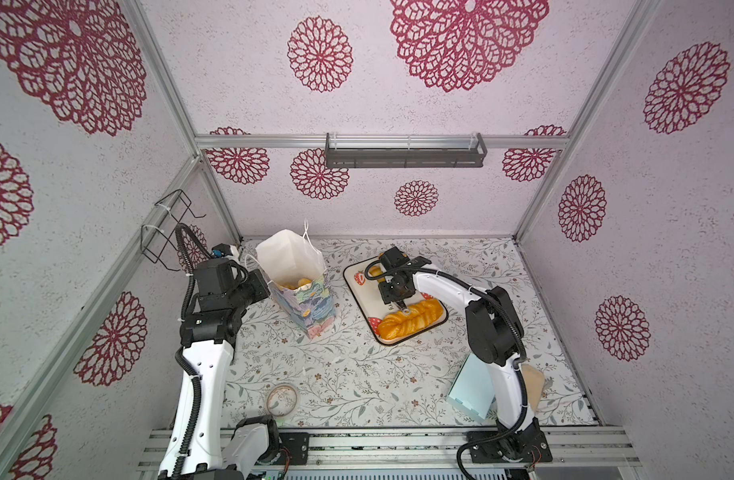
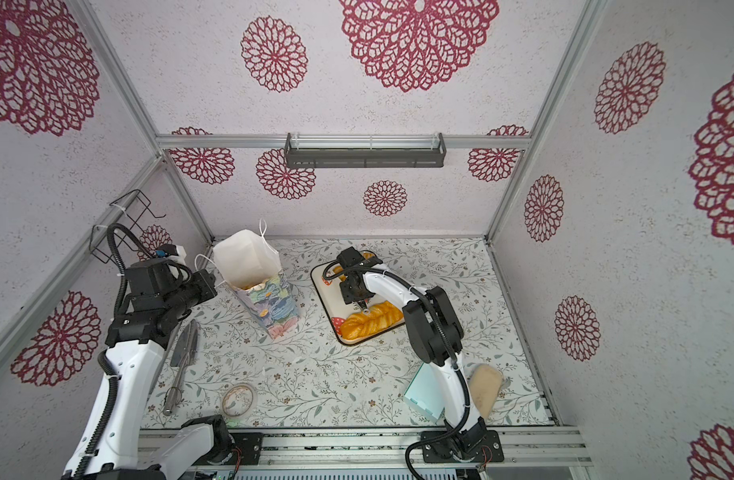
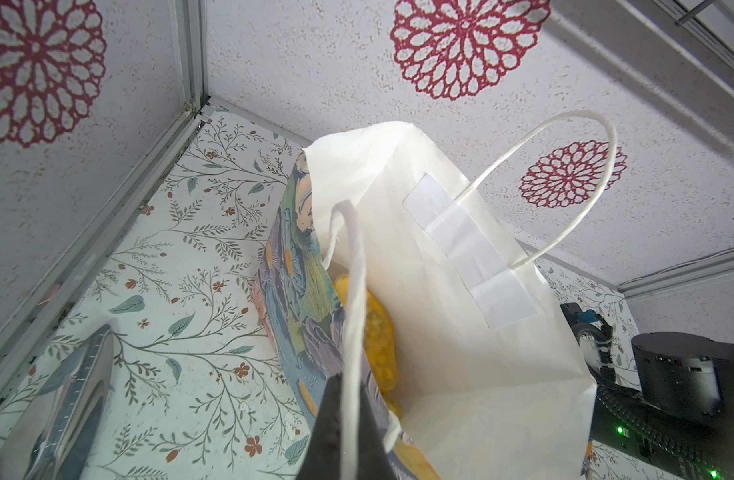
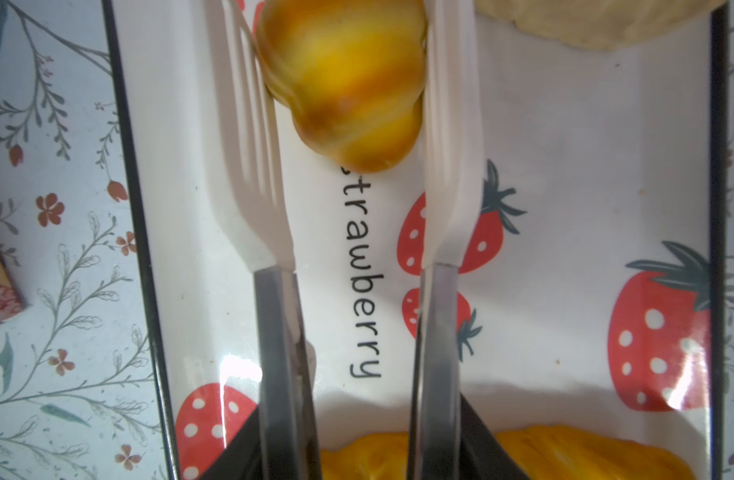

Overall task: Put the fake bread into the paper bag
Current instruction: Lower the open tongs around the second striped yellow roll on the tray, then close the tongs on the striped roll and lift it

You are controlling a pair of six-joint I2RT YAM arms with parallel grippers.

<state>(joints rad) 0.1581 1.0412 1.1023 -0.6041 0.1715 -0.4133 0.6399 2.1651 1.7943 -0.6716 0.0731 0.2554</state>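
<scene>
Entry, one item: a printed word (image 4: 363, 282) that we read as "strawberry", in black lowercase letters. It stands on the white floor of the tray (image 4: 564, 166) and runs lengthwise, parallel to the tray's long black-rimmed edges. We read it in the right wrist view, where a small golden pastry (image 4: 344, 83) partly covers its first letter. In both top views the print is too small for us to read.

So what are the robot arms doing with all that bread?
They are packing toy bread into a paper bag. The left gripper is shut on the bag's string handle, holding it open; a few pieces already lie inside. The right gripper holds tongs, whose white tips sit on either side of a small croissant on the strawberry tray. A long braided loaf waits on the tray too.
</scene>
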